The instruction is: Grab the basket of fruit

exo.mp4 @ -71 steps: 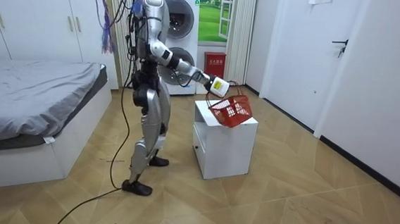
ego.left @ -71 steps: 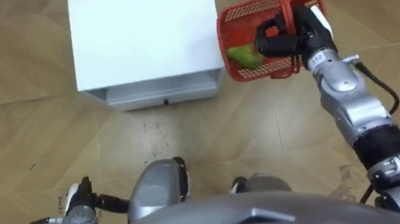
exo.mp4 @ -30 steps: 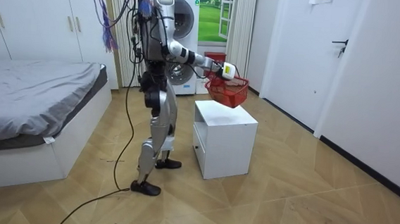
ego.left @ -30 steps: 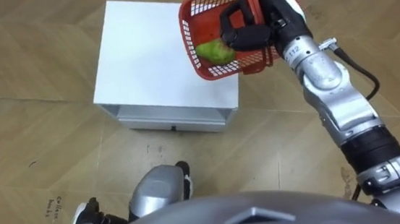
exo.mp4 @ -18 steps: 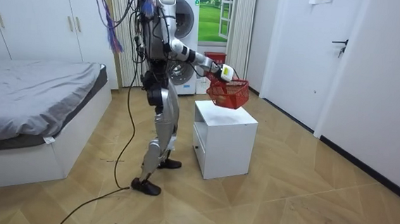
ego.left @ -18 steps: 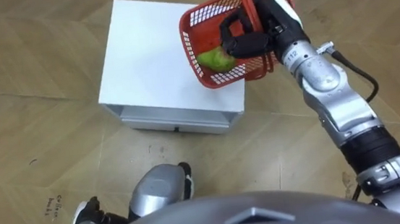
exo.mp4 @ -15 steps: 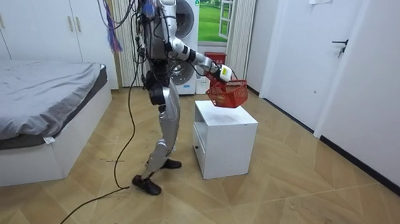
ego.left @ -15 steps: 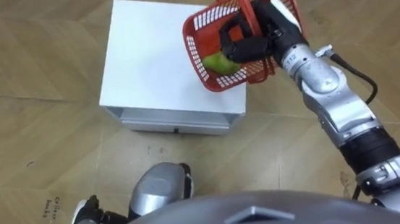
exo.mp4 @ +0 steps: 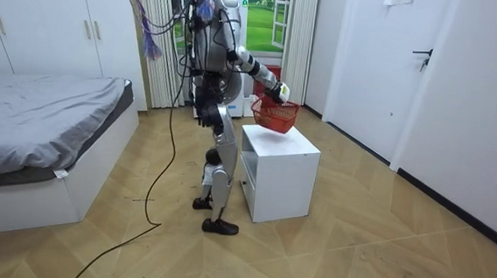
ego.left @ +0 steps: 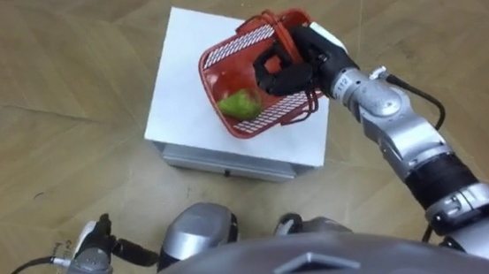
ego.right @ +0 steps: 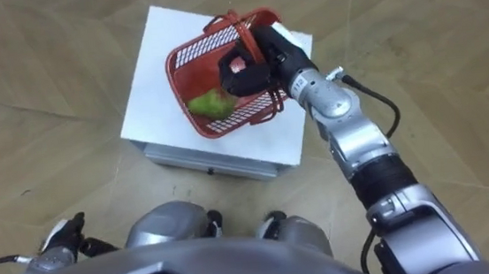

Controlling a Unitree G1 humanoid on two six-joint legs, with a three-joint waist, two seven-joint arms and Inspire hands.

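Since a moment ago, the robot has stepped right up to the cabinet (ego.left: 182, 80), and the basket (ego.left: 265, 116) has come in from past the right edge to hang over the right half of the top. My view shifted too, because the head moved.

The right robot hand (ego.left: 291, 62) is clamped on the basket's handle, fingers curled tight round it. The basket is tipped, with its open side turned a bit toward me. A green pear (ego.left: 240, 104) lies low inside, near the front wall. The left robot hand (ego.left: 87, 262) hangs at hip height at the lower left. It is wide apart.

I think the pick-up is nearly done, but some things could go wrong. The basket leans, so if it tips more the pear could roll out over the rim. The handle is thin, so a jolt from a step could make it slip in the robot hand. If the arm drops while the robot walks, the basket could bump the cabinet.

Some things are hard to see. From above I cannot tell if the basket's bottom touches the top; in the room view it looks just lifted off. Something pale red sits under the fingers, and I cannot make out what it is.
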